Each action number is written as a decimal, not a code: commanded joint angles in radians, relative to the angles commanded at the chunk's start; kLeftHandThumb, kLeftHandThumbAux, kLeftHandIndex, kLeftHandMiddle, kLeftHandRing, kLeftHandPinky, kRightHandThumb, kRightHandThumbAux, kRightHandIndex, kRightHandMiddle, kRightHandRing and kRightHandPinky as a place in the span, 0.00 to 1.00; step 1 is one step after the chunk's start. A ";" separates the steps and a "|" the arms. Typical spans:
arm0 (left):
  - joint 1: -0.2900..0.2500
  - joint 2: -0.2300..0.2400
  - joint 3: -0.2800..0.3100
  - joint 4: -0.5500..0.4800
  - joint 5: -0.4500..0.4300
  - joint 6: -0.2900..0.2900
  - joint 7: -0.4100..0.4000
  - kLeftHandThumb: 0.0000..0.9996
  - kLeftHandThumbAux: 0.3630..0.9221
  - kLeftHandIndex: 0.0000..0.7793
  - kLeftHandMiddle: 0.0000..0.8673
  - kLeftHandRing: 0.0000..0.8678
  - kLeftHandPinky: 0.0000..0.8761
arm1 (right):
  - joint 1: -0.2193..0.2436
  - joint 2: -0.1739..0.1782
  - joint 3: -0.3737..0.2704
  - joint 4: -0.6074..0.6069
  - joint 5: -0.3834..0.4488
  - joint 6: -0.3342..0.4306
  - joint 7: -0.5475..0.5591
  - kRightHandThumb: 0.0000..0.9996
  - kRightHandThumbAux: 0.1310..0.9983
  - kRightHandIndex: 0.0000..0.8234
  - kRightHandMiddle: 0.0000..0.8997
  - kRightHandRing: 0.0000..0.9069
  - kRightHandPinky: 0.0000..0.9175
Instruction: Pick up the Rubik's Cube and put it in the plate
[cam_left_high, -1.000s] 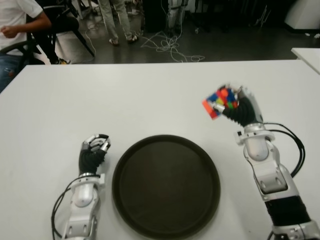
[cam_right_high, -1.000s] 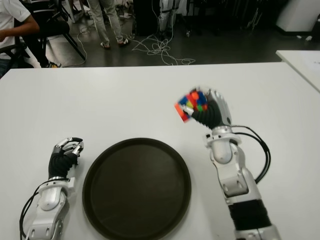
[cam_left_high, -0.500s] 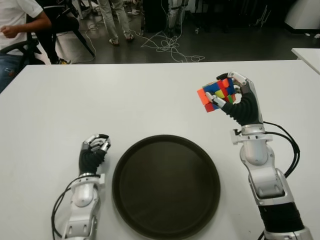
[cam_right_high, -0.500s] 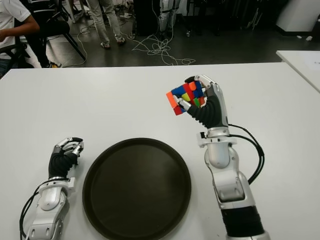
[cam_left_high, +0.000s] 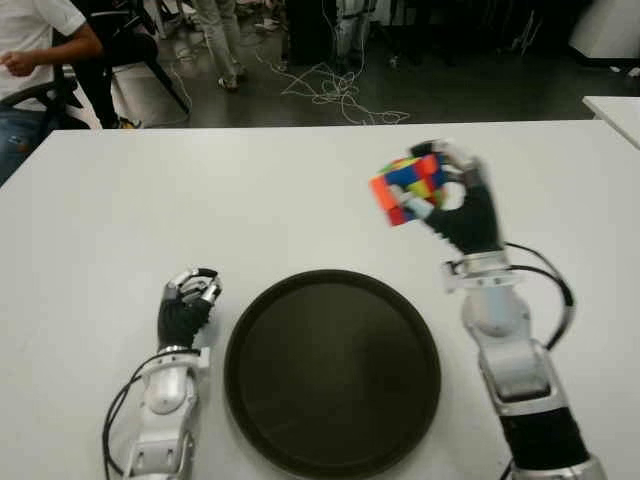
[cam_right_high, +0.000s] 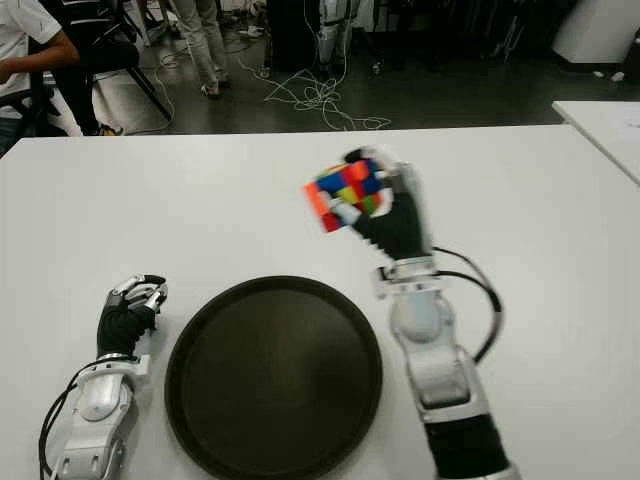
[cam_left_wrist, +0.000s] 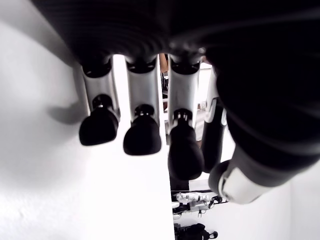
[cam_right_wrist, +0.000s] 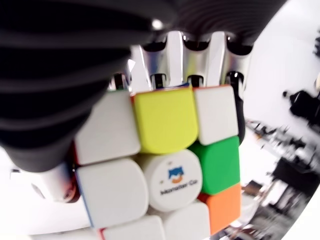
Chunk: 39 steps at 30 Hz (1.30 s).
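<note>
Rubik's Cube has moved left toward plate.

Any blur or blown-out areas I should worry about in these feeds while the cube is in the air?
Eye views: the Rubik's Cube and right hand look slightly motion-smeared; the plate and left hand are crisp. Left wrist view: the table is blown out white, fingers near-silhouettes. Right wrist view: cube stickers are sharp, background streaked and overexposed.
</note>
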<state>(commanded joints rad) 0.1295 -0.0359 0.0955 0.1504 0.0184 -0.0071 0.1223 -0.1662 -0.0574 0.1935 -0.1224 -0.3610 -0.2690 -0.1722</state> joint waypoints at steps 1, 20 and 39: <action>0.000 -0.001 0.000 -0.001 0.001 0.001 0.002 0.71 0.61 0.57 0.90 0.92 0.89 | 0.005 0.002 0.012 0.003 -0.005 -0.010 0.003 0.69 0.68 0.53 0.90 0.90 0.88; 0.000 -0.019 -0.001 0.004 0.003 -0.014 0.027 0.71 0.61 0.57 0.91 0.92 0.89 | -0.070 -0.162 0.211 -0.172 -0.101 0.359 0.561 0.68 0.69 0.53 0.89 0.89 0.86; 0.005 -0.016 -0.007 -0.012 0.004 0.004 0.017 0.71 0.61 0.57 0.91 0.91 0.86 | -0.153 -0.184 0.344 -0.147 -0.282 0.506 0.674 0.68 0.70 0.53 0.87 0.87 0.83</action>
<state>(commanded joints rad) 0.1340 -0.0523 0.0885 0.1379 0.0220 -0.0029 0.1395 -0.3187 -0.2418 0.5380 -0.2691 -0.6426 0.2368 0.5021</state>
